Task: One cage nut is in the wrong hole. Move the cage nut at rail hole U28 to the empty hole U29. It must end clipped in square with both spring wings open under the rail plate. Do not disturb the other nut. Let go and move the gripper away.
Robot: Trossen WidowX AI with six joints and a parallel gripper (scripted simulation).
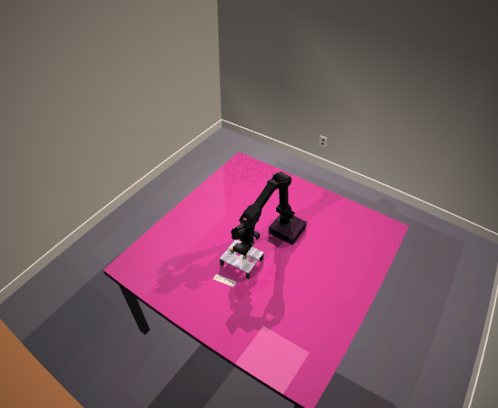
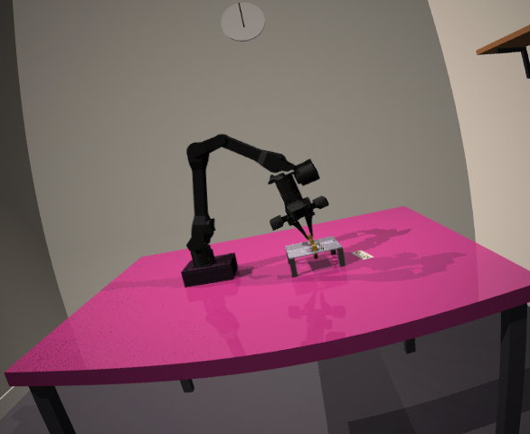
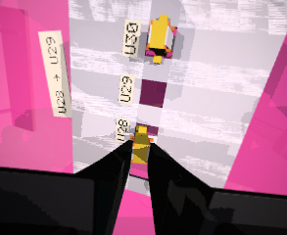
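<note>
In the wrist view the gripper's fingertips cover the sides of the yellow nut point(image 3: 141, 153) at U28, and the near part of its hole is partly blocked. Both nuts' spring wings under the rail plate point(image 1: 237, 263) point(image 2: 298, 252) point(image 3: 207, 98) are hidden from above, and the lettering on the paper strip point(image 1: 224, 280) point(image 2: 363, 255) point(image 3: 55, 73) is too small to read in the top and exterior views.
</note>
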